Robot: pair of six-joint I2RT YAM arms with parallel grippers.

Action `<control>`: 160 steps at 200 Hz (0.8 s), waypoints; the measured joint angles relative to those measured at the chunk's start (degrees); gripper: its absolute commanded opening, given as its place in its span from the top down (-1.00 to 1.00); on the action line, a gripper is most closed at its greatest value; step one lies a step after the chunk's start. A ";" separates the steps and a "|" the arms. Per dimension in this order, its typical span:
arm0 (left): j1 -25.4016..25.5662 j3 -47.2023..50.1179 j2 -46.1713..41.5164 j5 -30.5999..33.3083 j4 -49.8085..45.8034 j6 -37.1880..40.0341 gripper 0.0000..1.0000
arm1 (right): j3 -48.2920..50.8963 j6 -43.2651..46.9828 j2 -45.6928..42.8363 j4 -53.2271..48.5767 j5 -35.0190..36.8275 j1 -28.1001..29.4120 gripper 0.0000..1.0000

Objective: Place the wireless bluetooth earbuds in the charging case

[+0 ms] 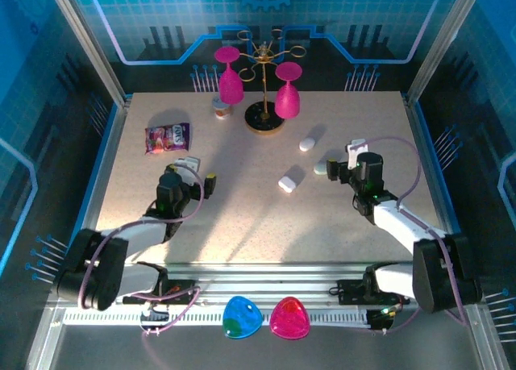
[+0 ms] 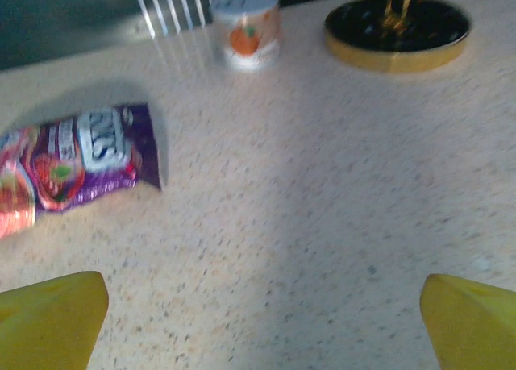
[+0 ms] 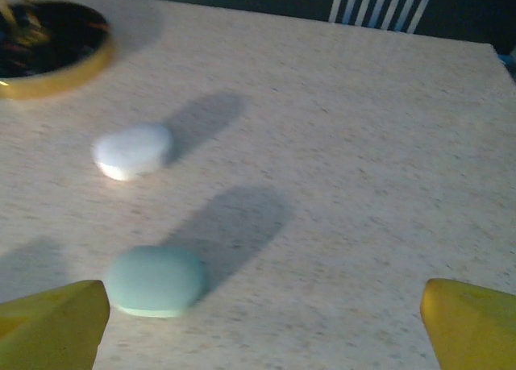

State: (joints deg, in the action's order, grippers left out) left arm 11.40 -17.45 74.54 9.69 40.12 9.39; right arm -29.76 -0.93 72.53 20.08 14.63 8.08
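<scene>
Three pebble-like cases lie right of centre: a mint case [image 1: 321, 168] [image 3: 153, 280], a white case [image 1: 307, 143] [image 3: 131, 150] beyond it, and another white case [image 1: 289, 182] nearer the middle. The tiny earbuds are out of view. My right gripper [image 1: 344, 157] [image 3: 262, 330] hangs open just right of the mint case, which lies by its left fingertip [image 3: 52, 322]; nothing is between the fingers. Over bare tabletop on the left, my left gripper [image 1: 199, 170] [image 2: 262, 330] is open and holds nothing.
A gold stand base [image 1: 264, 120] [image 2: 397, 27] [image 3: 48, 47] carries pink glasses [image 1: 287, 96] at the back centre. A small orange-printed cup [image 1: 221, 108] [image 2: 246, 27] stands beside it. A purple candy packet [image 1: 167, 137] [image 2: 72, 156] lies at the back left.
</scene>
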 measured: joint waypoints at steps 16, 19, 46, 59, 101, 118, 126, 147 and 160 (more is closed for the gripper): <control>-1.27 -0.07 2.67 -0.11 1.77 -0.52 -0.99 | 0.17 1.05 2.60 2.34 0.31 -1.60 -0.99; -1.49 -0.09 3.06 -0.13 2.05 -0.55 -0.99 | 0.17 1.18 2.84 2.89 0.33 -1.81 -0.99; -5.11 -1.95 6.84 -1.38 4.17 -2.25 -0.99 | 0.11 1.25 3.26 6.58 -0.39 -2.51 -0.99; -7.37 -3.21 9.25 -2.58 5.81 -3.63 -0.99 | 0.11 1.07 3.26 7.26 -1.38 -2.54 -0.99; -10.56 -3.78 14.29 -4.94 9.38 -6.73 -0.99 | 2.97 0.52 6.34 12.74 -4.81 -2.60 -0.99; -10.56 -3.78 14.29 -5.03 9.90 -7.58 -0.99 | 4.24 0.57 8.13 14.40 -6.40 -2.71 -0.99; -10.56 -3.78 14.29 -5.01 10.05 -7.89 -0.99 | 4.72 0.59 9.35 16.48 -7.06 -2.89 -0.99; -10.56 -3.78 14.29 -5.01 10.54 -8.02 -0.99 | 6.60 0.79 14.36 24.15 -8.50 -3.37 -0.99; -10.56 -3.78 14.29 -5.01 10.78 -8.02 -0.99 | 7.61 0.79 15.61 25.16 -9.16 -3.52 -0.99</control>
State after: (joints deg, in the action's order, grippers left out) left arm 0.84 -21.23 88.84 4.69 50.89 1.37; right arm -22.15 -0.14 88.14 45.23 5.48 4.56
